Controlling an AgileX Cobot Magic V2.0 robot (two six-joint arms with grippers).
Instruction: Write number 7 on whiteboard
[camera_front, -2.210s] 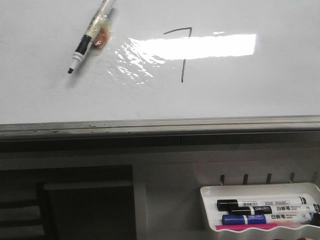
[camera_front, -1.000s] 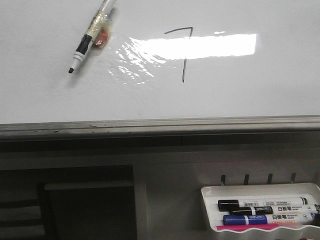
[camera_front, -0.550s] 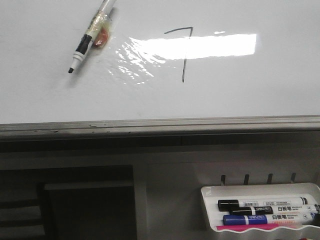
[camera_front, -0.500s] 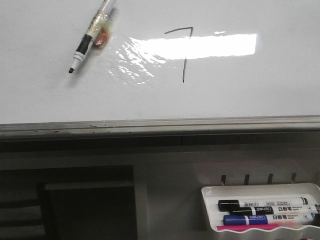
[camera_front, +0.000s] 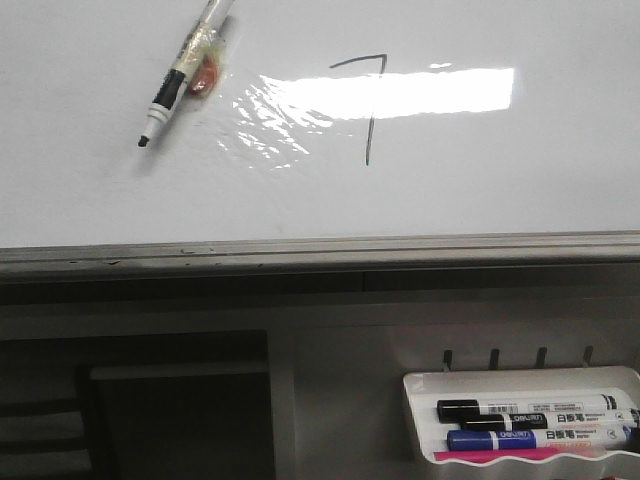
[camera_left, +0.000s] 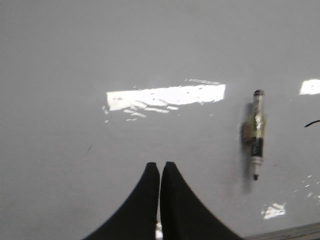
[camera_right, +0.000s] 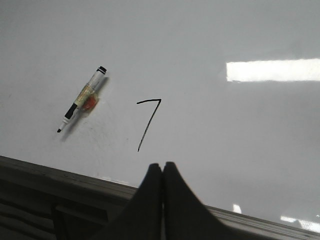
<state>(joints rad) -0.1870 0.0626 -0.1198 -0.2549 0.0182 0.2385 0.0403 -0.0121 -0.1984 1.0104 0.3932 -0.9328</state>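
Note:
The whiteboard (camera_front: 480, 190) fills the upper part of the front view, glossy with a bright glare band. A thin dark number 7 (camera_front: 368, 105) is drawn on it near the middle; it also shows in the right wrist view as the number 7 (camera_right: 148, 122). An uncapped marker (camera_front: 180, 75) lies on the board to the left of the digit, tip toward the near edge. My left gripper (camera_left: 160, 165) is shut and empty over bare board, the marker (camera_left: 256, 132) off to its side. My right gripper (camera_right: 163, 165) is shut and empty above the board's near edge strip (camera_right: 60, 172).
A grey metal strip (camera_front: 320, 250) runs along the board's near edge. Below it at the right, a small white tray (camera_front: 520, 415) holds several capped markers. A dark recess (camera_front: 170, 410) sits under the board at the left.

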